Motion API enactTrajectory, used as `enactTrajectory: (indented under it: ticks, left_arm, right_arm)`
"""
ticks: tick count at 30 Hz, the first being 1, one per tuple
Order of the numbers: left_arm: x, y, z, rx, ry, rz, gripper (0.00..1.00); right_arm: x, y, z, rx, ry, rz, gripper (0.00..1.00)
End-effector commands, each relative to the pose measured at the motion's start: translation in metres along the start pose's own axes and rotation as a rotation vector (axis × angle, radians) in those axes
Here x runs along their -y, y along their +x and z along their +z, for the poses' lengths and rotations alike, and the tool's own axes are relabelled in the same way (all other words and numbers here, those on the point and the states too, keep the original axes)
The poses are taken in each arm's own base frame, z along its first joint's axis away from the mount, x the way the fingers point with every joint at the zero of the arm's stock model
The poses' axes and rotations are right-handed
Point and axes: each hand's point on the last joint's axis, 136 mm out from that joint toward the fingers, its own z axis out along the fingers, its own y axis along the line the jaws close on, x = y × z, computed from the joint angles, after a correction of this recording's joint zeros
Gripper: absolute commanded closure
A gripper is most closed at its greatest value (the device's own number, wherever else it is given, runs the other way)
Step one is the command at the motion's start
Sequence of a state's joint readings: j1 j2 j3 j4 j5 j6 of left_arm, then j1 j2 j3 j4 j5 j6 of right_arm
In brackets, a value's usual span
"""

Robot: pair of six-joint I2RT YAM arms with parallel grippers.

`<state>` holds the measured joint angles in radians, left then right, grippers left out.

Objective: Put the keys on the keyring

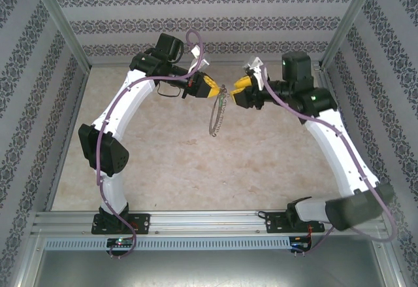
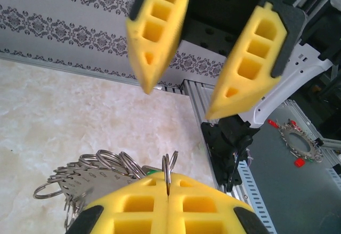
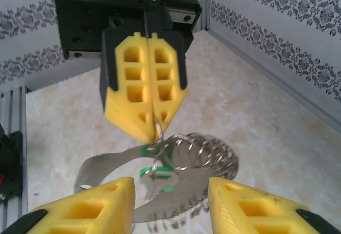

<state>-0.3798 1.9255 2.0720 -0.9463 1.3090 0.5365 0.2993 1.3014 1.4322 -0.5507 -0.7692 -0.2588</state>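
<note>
Whole thing's up in the air over the worktop (image 1: 163, 163), so any slip means a drop. Left gripper (image 3: 153, 123) has its jaws shut on one thin loop of the keyring (image 1: 217, 114), and the rest of that floppy ring dangles below. Right gripper (image 1: 232, 93) sits opposite, jaws partway apart, tips just short of the key (image 3: 158, 174) and not touching it. The key hangs just under the left jaws among the ring's bits; can't tell if it's actually threaded. My worry: the right jaws grab ring bits instead of that tiny green head, tug, and the wire slides out of the left pinch.
</note>
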Motion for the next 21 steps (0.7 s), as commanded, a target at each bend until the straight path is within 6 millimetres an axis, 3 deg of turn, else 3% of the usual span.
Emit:
enactTrajectory:
  ticks: [1, 6, 21]
  left_arm:
    - [0.004, -0.008, 0.004, 0.036, 0.043, 0.022, 1.0]
    - [0.004, -0.011, 0.003, 0.04, 0.04, 0.021, 1.0]
    - [0.005, -0.012, 0.002, 0.039, 0.036, 0.021, 1.0]
  right_arm:
    - [0.007, -0.008, 0.007, 0.13, 0.04, 0.031, 0.58]
    - [0.002, -0.001, 0.01, 0.208, 0.026, 0.038, 0.56]
    - [-0.001, -0.007, 0.028, 0.189, -0.04, 0.037, 0.61]
